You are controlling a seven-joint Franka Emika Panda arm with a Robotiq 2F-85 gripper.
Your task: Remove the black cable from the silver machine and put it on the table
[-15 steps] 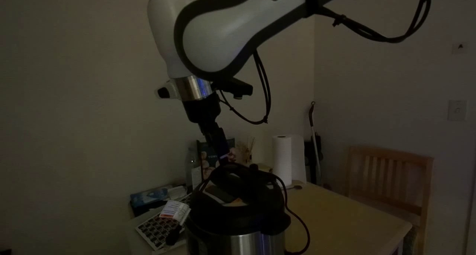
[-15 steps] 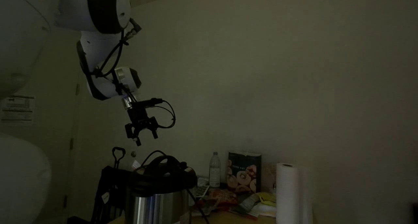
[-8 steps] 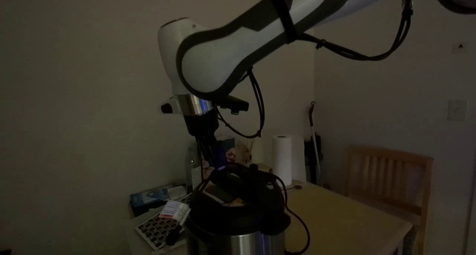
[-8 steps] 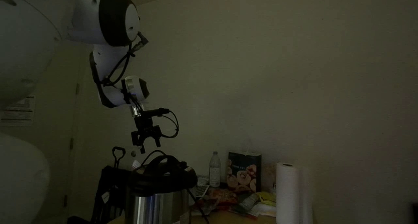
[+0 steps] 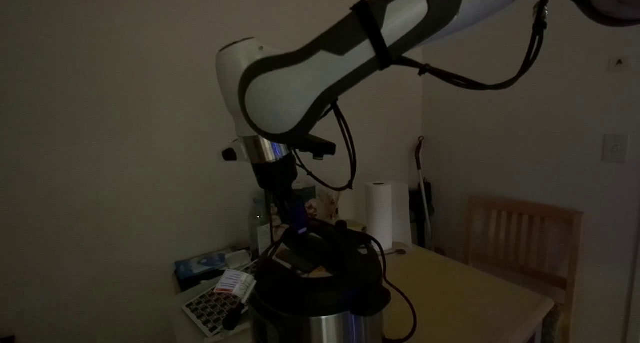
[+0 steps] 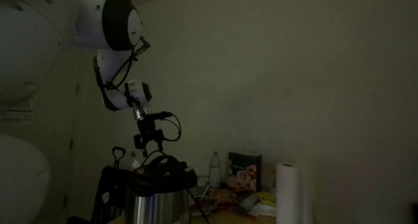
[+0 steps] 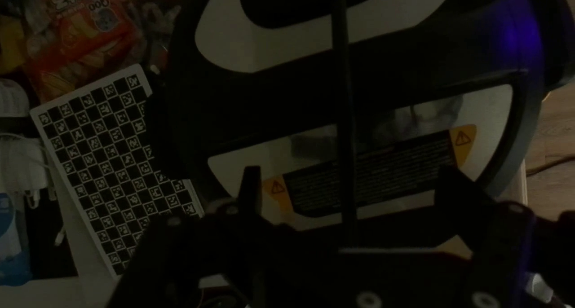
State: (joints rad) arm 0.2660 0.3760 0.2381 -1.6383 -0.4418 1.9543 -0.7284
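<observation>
While the claw (image 7: 349, 178) hangs over the silver machine (image 6: 163, 206), its jaws standing wide apart, the black cable (image 7: 344, 97) loops across the machine's top and, in the wrist view, shows between them. It drops down the machine's right side in both exterior views. A paper-towel roll (image 5: 379, 215) stands at the worktop's (image 5: 470, 293) far side.

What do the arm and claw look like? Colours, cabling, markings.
The arm has rounded white segments edged in dark grey, a black strap and a shiny silver wrist ring. Tied black arm cables loop along it. The claw is black with two slim fingers; pale screw heads show in the wrist view. No lettering is legible on either.
</observation>
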